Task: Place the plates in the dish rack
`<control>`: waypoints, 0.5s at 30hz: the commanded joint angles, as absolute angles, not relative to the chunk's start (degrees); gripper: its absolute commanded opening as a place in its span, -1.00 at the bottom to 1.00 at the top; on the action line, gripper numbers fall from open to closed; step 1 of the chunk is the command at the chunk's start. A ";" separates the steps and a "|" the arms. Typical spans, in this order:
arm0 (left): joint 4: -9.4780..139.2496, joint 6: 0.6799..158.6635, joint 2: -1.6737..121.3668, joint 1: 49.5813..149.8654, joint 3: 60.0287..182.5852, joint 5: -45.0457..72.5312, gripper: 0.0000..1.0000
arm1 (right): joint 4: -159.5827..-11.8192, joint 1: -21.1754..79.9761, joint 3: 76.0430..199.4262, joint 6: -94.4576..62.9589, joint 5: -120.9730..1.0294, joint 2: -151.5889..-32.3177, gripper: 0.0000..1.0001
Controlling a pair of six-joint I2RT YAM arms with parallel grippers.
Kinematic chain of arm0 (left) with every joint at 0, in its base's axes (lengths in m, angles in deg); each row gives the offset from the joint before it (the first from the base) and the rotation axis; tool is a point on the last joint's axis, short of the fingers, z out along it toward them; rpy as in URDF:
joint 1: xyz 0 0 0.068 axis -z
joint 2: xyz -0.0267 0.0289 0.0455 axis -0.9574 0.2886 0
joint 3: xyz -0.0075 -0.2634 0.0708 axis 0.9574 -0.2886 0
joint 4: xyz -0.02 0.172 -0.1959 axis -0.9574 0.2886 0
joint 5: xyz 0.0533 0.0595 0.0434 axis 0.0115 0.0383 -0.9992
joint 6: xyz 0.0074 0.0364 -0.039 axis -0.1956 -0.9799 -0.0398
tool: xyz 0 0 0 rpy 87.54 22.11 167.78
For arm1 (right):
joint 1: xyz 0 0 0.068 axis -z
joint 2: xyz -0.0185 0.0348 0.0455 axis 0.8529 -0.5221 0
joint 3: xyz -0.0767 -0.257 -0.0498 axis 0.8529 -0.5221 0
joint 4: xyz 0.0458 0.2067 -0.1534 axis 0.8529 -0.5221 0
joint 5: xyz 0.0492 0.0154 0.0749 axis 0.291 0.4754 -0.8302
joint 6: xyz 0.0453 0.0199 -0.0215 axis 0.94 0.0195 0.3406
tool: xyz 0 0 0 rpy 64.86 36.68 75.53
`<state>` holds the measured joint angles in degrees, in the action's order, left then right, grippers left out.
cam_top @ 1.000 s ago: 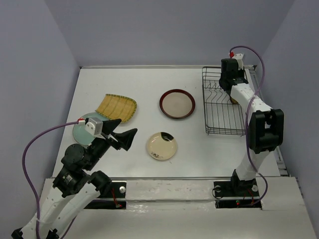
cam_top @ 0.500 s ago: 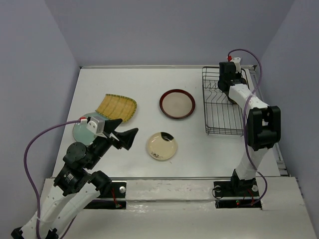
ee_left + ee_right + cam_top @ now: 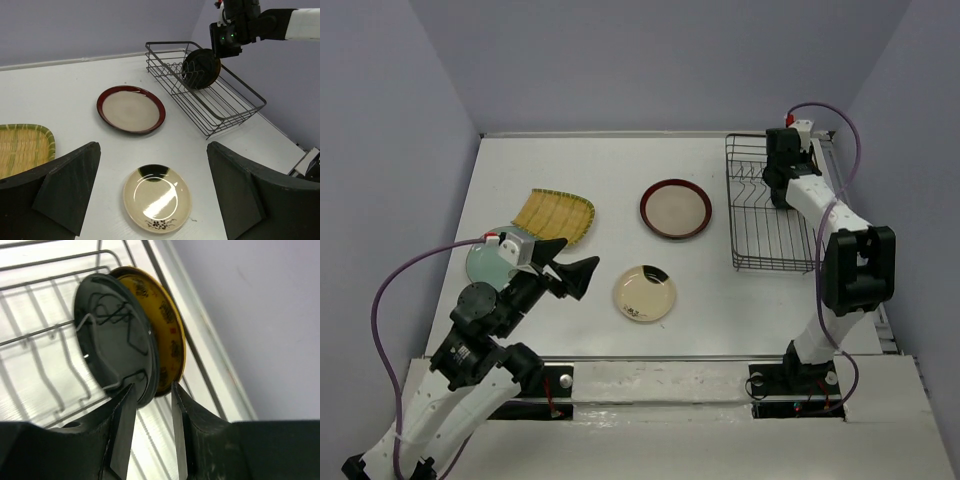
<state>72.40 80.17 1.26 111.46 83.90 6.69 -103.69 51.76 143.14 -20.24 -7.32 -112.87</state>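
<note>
White tabletop (image 3: 620, 170), lavender walls on three sides. The dish rack (image 3: 770, 268) is set at the far right. Two small plates are seen standing on edge at its far end: the small black plate (image 3: 115, 350) between the tines, and the small patterned yellow plate (image 3: 167, 320) just behind it, apparently touching.

The right gripper (image 3: 152, 387) is placed over the black plate's rim. Its fingers are parted partway with the rim between the tips, and no pinch is evident. The left gripper (image 3: 565, 265) is held fully spread over the near left of the table, with nothing in it.

Four plates are not yet loaded: yellow fan-shaped plate (image 3: 553, 213), pale green plate (image 3: 482, 262), red-rimmed plate (image 3: 675, 208), cream plate (image 3: 644, 293).

Step in hand is judged to be the release of the black plate. It is best done by widening the fingers until both pads are clear. The wrist should then be drawn back along the plate's own plane, so the plate is not dragged off its tines or pushed against the yellow one.

Compared with a second ago, the right fingers, then closed, are now parted, and the wrist is shifted slightly downward. The plates on the table are unmoved, and the left arm is barely changed.
</note>
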 commanded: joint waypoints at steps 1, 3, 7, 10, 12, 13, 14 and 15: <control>69.63 79.69 2.98 111.37 86.14 6.36 0.98 | -104.97 49.75 140.33 -11.41 -18.29 -103.44 -0.20; 69.63 80.04 3.68 111.28 85.96 6.10 0.98 | -104.44 46.60 137.27 -9.04 -21.29 -99.14 -0.20; 69.36 82.14 5.87 111.11 85.79 3.82 0.98 | -100.32 39.92 131.72 -7.10 -29.88 -92.27 -0.20; 70.15 84.26 9.38 110.84 85.53 3.55 0.98 | -98.56 35.95 127.95 -5.26 -35.53 -88.32 -0.20; 71.20 87.33 12.20 110.67 85.52 3.20 0.98 | -97.41 33.49 125.66 -3.24 -40.01 -86.73 -0.20; 71.64 88.56 15.52 110.67 85.79 3.37 0.98 | -96.89 33.48 123.56 -2.71 -43.16 -85.16 -0.20; 72.43 89.88 17.29 110.67 86.14 3.72 0.98 | -96.62 32.70 122.67 -1.74 -44.58 -84.36 -0.20; 72.70 90.06 18.79 110.67 86.49 5.12 0.98 | -96.10 32.08 121.70 -1.39 -45.90 -83.48 -0.20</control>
<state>72.49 85.33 11.99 110.98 83.92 4.42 -99.98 33.36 126.02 -5.81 -35.14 -87.05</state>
